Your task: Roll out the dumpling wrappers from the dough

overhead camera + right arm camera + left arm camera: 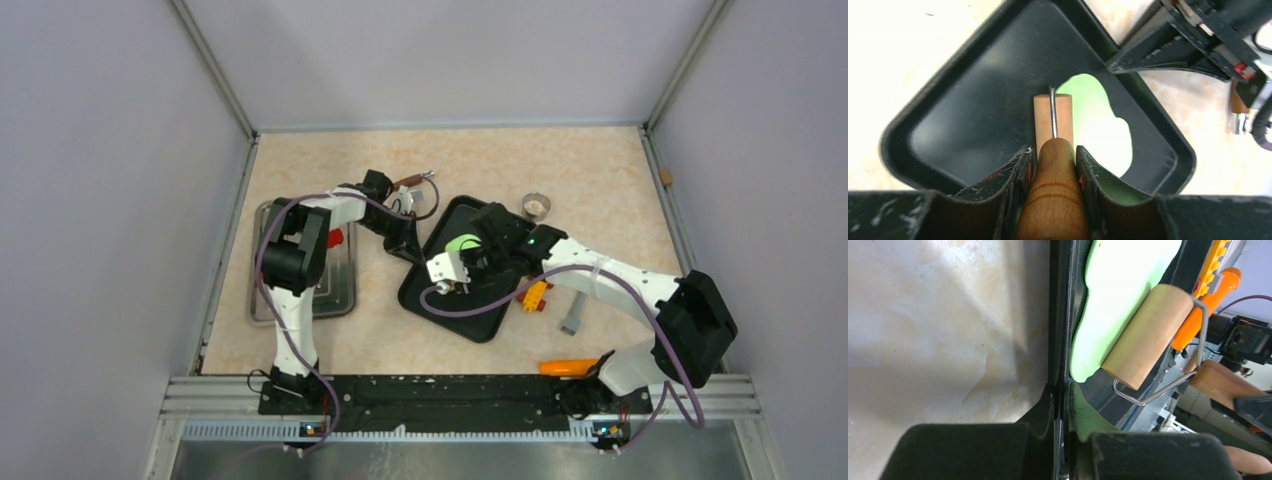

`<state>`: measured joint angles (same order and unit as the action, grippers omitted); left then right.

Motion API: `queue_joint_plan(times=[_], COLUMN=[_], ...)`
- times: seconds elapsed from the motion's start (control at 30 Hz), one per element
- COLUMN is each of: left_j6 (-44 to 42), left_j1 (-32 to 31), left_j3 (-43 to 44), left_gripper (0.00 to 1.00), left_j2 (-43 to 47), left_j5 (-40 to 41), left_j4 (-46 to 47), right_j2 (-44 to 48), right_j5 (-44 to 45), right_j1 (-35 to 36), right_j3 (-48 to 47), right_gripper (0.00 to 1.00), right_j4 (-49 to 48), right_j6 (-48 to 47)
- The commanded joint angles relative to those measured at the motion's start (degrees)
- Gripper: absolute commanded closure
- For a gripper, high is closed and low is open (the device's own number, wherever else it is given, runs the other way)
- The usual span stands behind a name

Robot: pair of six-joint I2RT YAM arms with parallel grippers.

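The dough (1100, 125) is a flattened lime-green blob with a ragged outline in the far part of the black tray (963, 115). It also shows in the top view (463, 243) and in the left wrist view (1118, 285). My right gripper (1054, 155) is shut on the wooden handle (1055, 195) of a small roller, whose drum (1053, 117) lies on the dough's near edge. My left gripper (1064, 395) is shut on the tray's rim (1060, 315) at its far left side. No neat round wrapper shows.
A metal tray (340, 290) with a red piece (335, 237) lies at the left. A metal ring cutter (536, 206) stands beyond the black tray. An orange-yellow toy car, a grey tool (573, 318) and an orange handle (568, 367) lie to the right.
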<state>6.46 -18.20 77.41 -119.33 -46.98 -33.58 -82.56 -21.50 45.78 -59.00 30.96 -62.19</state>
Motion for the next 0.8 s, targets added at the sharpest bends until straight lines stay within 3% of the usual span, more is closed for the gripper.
queue_joint_plan(times=[0.0,0.27,0.43,0.5,0.6,0.77], left_j6=[1.83,2.08,0.47,-0.25,-0.68,-2.96], left_j1=[0.57,0.71,0.7,0.68,0.72,0.71], left_j3=[2.91,4.18,5.04,4.95,4.26,1.2], left_gripper=[1.0,1.0,1.0,0.89,0.64,0.42], left_j2=[-3.71,-5.23,-3.7,-1.86,2.45,13.8], left_j5=[-0.21,0.37,2.21,2.27,1.34,-1.51], left_j4=[0.23,0.51,-1.61,-2.06,-1.09,5.59], right_j2=[-3.38,-2.21,-0.94,-0.58,-0.46,0.3], right_j5=[-5.07,-7.42,-10.46,-12.05,-15.91,-23.02], right_j1=[2.57,2.34,-3.14,-7.0,-13.61,-25.46], right_j3=[4.19,5.93,-3.71,-10.23,-18.47,-18.0], right_gripper=[1.0,1.0,1.0,1.0,1.0,1.0], right_j4=[19.47,19.37,27.66,30.03,29.78,21.41], right_j6=[5.84,10.37,8.24,9.67,16.15,33.05])
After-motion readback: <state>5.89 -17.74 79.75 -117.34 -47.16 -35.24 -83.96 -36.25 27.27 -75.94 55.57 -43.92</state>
